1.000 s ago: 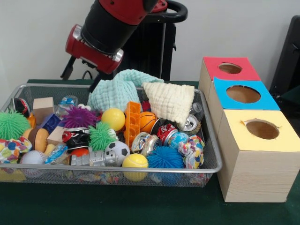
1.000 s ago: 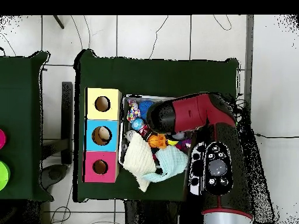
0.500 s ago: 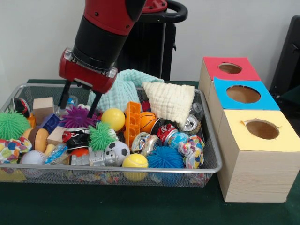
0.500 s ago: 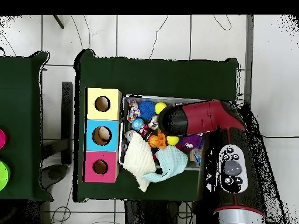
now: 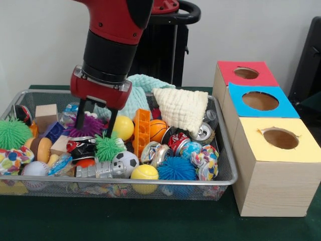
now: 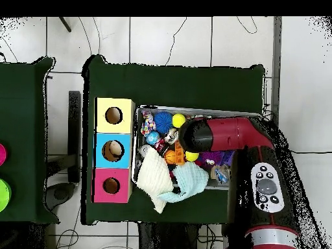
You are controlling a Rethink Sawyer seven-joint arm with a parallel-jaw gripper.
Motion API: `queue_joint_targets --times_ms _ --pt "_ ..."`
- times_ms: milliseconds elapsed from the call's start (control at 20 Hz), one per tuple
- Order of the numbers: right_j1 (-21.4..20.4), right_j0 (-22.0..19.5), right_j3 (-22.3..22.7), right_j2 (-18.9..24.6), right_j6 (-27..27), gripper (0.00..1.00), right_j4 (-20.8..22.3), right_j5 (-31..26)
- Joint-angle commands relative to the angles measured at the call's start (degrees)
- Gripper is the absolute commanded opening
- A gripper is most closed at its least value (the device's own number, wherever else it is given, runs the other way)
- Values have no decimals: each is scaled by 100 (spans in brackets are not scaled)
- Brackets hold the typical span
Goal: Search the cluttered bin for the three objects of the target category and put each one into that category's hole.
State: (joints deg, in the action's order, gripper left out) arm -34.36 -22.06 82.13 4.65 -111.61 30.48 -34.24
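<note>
The wire mesh bin (image 5: pixel 223 150) is the landmark here, a shallow basket packed with toys, cloths and cans. At its left end lie a green spiky ball (image 5: pixel 12 133), a wooden cube (image 5: pixel 46 115) behind it, and a white baseball (image 5: pixel 34 169) against the front wall. Further in from that end, the gripper (image 5: pixel 94 126) hangs from the red and black arm (image 5: pixel 113 45) with its two dark fingers (image 5: pixel 79 116) spread apart, holding nothing; they straddle a purple spiky ball (image 5: pixel 92 126), with a smaller green spiky ball (image 5: pixel 108 146) just below the tips. Just right of the gripper sits a smooth yellow ball (image 5: pixel 122 127), and near the bin's front wall a soccer-patterned ball (image 5: pixel 125 161) and a yellow tennis ball (image 5: pixel 144 172) lie side by side. In the middle of the bin an orange plastic block (image 5: pixel 142 129) stands on edge beside a small basketball (image 5: pixel 158 129), with a mint green cloth (image 5: pixel 131 95) heaped at the bin's back wall. Toward the bin's right end a cream cloth (image 5: pixel 183 108) drapes over crushed cans (image 5: pixel 202 132), and a blue spiky ball (image 5: pixel 175 168) rests by the front wall next to a multicoloured rope knot (image 5: pixel 206 159). Right of the bin, close beside it, stand three wooden boxes, each with one round hole on top: the yellow box (image 5: pixel 276 165) nearest the bin's front corner, the blue box (image 5: pixel 258 103) behind it, the red box (image 5: pixel 245 74) farthest back. Nothing shows inside any hole.
</note>
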Motion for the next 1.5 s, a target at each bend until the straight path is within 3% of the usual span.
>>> queue_joint_targets --times_ms 50,200,400,900,1050,1150,1300,1500 --pt "270 -273 567 811 459 100 -375 -283" --pt "338 -302 417 898 1133 100 -480 -1449" --pt "462 -335 250 976 1597 100 -423 -2333" --pt "497 -577 104 1394 1904 100 -239 -3144" --pt "507 -653 138 1490 1821 100 -157 -2994" --pt "489 -683 259 1515 1566 100 -64 -2380" --pt "515 -546 278 1406 988 100 486 -1039" --pt "631 -516 192 1438 751 100 610 -454"
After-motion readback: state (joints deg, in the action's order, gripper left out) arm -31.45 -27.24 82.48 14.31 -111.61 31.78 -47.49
